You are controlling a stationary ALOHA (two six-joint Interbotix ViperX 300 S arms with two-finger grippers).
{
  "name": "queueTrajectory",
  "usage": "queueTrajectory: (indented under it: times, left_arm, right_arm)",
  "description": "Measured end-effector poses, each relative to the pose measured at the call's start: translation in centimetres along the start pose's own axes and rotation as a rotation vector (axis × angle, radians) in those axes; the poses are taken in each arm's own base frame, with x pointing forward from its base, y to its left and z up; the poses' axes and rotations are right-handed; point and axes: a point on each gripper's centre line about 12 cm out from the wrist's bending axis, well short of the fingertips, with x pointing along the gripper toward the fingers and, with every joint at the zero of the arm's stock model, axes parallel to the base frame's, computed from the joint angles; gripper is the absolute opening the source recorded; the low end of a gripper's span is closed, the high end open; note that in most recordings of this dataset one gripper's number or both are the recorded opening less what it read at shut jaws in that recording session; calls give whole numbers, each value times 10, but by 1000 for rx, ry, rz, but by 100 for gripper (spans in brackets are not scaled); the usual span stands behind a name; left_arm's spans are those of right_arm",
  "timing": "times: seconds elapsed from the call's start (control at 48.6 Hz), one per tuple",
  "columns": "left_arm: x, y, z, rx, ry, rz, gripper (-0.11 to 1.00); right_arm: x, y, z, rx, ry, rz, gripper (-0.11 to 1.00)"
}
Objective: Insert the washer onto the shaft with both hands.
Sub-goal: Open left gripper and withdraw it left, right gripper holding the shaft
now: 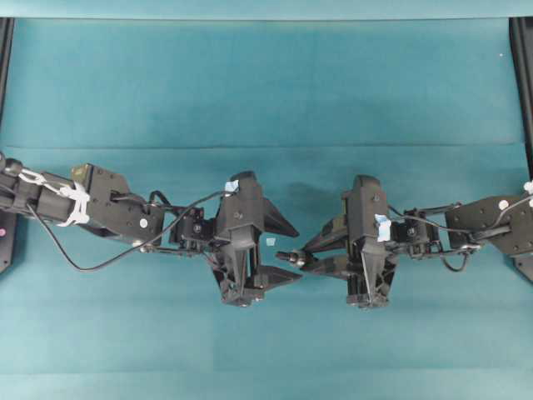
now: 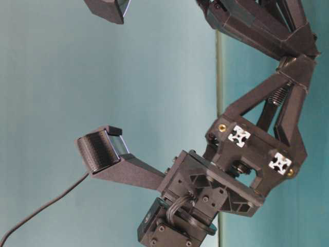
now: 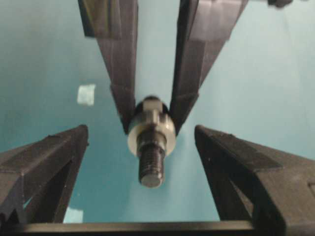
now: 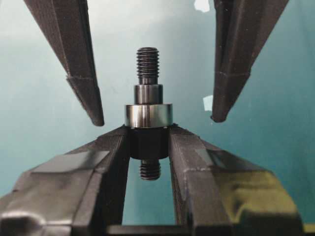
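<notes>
Right wrist view: our right end effector clamps one shaft by its collar at frame centre, with one washer already seated against that collar. Our left end effector stands wide open and empty, its fingers either side of the ring. To finish well, we judge the left arm should back straight off along the rod without nudging it. We count two end effectors above the teal table, plus two pale tape scraps.
</notes>
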Motion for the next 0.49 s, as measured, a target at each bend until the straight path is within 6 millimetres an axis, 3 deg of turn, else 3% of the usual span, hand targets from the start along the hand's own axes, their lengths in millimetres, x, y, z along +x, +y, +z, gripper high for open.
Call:
queueTrajectory:
  times: [0.226, 0.494]
  left_arm:
    - [-5, -1, 3, 2, 4, 1, 96]
    - [-34, 1, -2, 3, 75, 18, 96]
  right_arm:
    - [0, 0, 0, -2, 0, 0, 0]
    - [0, 0, 0, -2, 2, 1, 0]
